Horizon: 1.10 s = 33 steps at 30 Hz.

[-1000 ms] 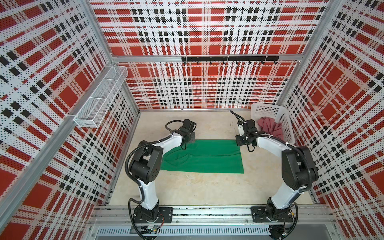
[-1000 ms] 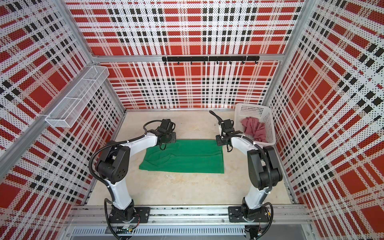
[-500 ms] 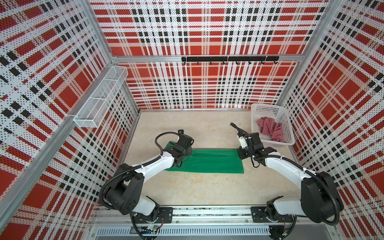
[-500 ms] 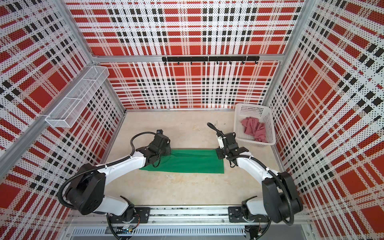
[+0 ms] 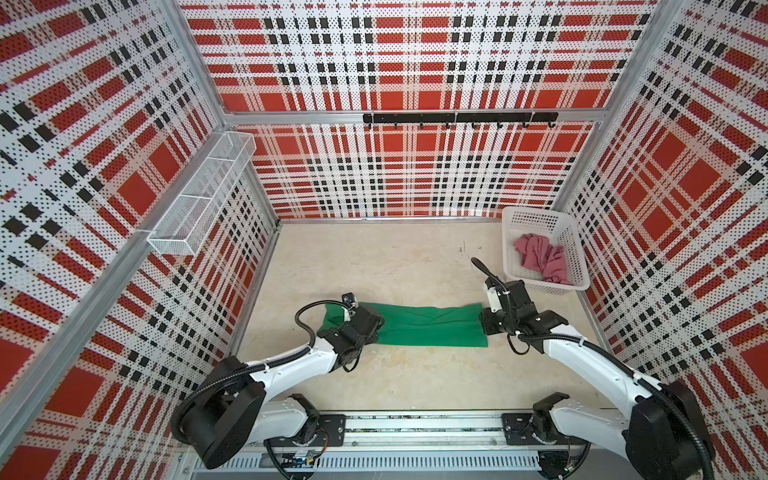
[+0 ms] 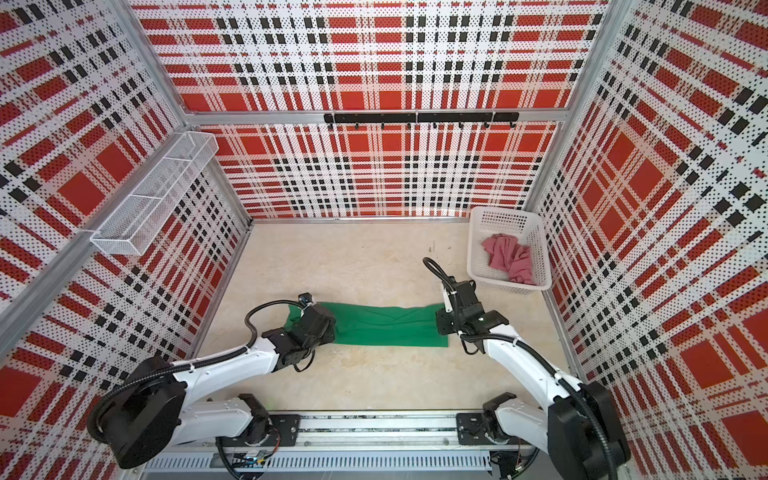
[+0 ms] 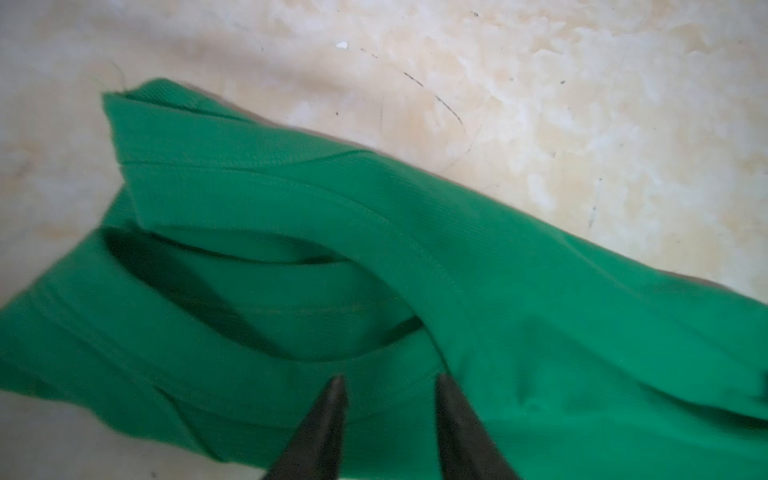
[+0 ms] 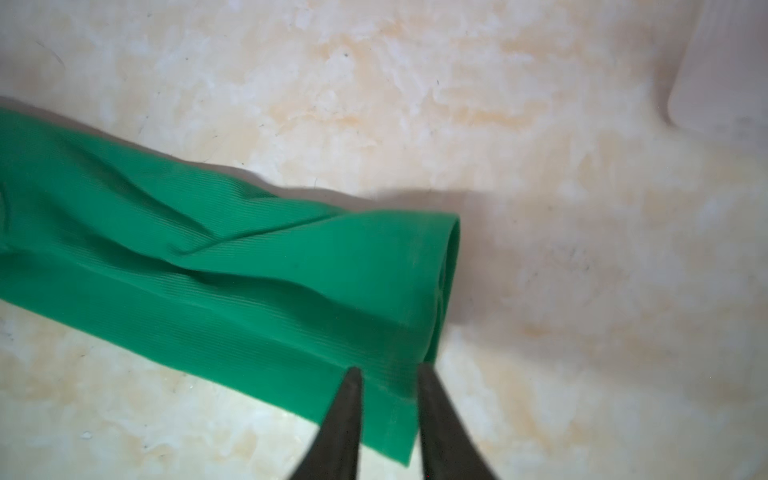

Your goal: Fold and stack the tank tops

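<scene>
Left gripper (image 7: 390, 377): we see its jaws parted a moderate way with nothing pinched between them. The tips sit low over the strap end of the green tank top (image 7: 540, 311).
Right gripper (image 8: 388, 368): the jaws stand narrowly apart and hold nothing, with the tips just over the hem corner at the garment's other end.
Green tank top, lie: in both top views (image 5: 428, 326) (image 6: 386, 328) it is a long folded band on the tabletop (image 5: 374, 257), running from the left gripper across to the right one.
Strap end: straight ahead of the left gripper the straps and neckline are doubled over each other, a little rumpled.
Hem end: ahead of the right gripper we count stacked layers (image 8: 249, 270) whose end edge curls up slightly.
Dusty-pink tank top (image 5: 540, 257): it is crumpled inside the white perforated basket (image 5: 534, 222) — beyond the right gripper on its outer side, well apart from the green one.
Basket: it stands on the tabletop near the right gripper, and we see no contact between them.
</scene>
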{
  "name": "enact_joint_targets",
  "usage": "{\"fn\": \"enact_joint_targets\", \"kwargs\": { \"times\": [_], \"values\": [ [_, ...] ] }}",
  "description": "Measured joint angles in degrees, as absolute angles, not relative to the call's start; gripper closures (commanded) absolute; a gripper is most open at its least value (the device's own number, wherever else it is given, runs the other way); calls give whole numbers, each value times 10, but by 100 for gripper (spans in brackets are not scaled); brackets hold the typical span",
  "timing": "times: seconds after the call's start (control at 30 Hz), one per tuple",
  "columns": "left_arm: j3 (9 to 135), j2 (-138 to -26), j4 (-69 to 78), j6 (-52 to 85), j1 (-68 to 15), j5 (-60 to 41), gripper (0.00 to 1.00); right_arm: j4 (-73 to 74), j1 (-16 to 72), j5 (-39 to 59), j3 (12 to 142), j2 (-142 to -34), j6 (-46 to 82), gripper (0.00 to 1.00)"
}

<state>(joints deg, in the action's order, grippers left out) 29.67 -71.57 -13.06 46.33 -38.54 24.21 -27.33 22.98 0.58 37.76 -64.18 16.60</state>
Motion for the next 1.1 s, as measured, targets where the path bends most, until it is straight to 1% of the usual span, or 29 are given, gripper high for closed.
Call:
{"fn": "enact_joint_targets", "kwargs": {
  "times": [0.07,0.13,0.23,0.3,0.4,0.5,0.6,0.67,0.8,0.93,1.1],
  "values": [
    [308,-707,-145,458,-372,245,50,-295,230,14,379,-626,179,54],
    [331,-700,-156,447,-350,244,51,-316,230,15,390,-613,188,54],
    [377,-698,-153,427,-323,237,52,-328,230,10,426,-617,196,60],
    [402,-708,-141,420,-324,228,52,-314,230,22,448,-644,212,64],
    [424,-752,-100,419,-340,204,53,-280,234,32,462,-714,253,75],
    [413,-808,-46,422,-343,171,53,-255,243,37,462,-780,289,78],
    [373,-856,0,429,-321,139,54,-228,248,23,462,-834,317,80],
    [343,-874,19,433,-296,128,54,-214,250,5,461,-864,326,80],
    [326,-873,70,432,-252,110,54,-181,233,-13,446,-908,342,79],
    [326,-889,95,416,-216,97,54,-151,222,-24,434,-902,350,75],
    [371,-913,69,381,-211,93,53,-180,208,-44,426,-860,344,70]
  ]
}}
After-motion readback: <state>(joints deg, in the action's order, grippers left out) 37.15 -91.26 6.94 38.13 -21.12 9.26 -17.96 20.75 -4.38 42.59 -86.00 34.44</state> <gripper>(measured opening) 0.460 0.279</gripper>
